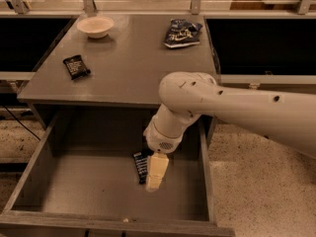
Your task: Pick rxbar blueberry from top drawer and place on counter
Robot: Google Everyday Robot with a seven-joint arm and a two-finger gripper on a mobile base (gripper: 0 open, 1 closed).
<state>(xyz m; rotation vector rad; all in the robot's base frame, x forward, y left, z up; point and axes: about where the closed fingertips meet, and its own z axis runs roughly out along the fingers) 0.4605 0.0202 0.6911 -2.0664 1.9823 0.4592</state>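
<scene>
The top drawer point(74, 191) is pulled out under the counter point(128, 73). The rxbar blueberry point(140, 163) lies flat on the drawer floor, right of the middle. It is a small dark bar with white lines on it.

The robot's big white arm point(222, 102) bends down into the drawer from the right. The gripper point(156, 174) hangs at its end, just beside the bar's right edge and partly over it. The gripper is spread wide, but it is not possible to tell if it is touching the bar.

The bar is probably very light. Its wrapper looks smooth, so it may be slippery. The bar is thin and lies flat, so there is not much to grab. The best place to hold it is likely the middle, with a squeeze on its two long sides. A grab at one end might make it tip or slide away.

On the counter sit a black packet point(76, 66), a pale bowl point(95, 26) and a blue-and-white snack bag point(181, 32). There is bare space between them for the bar.
</scene>
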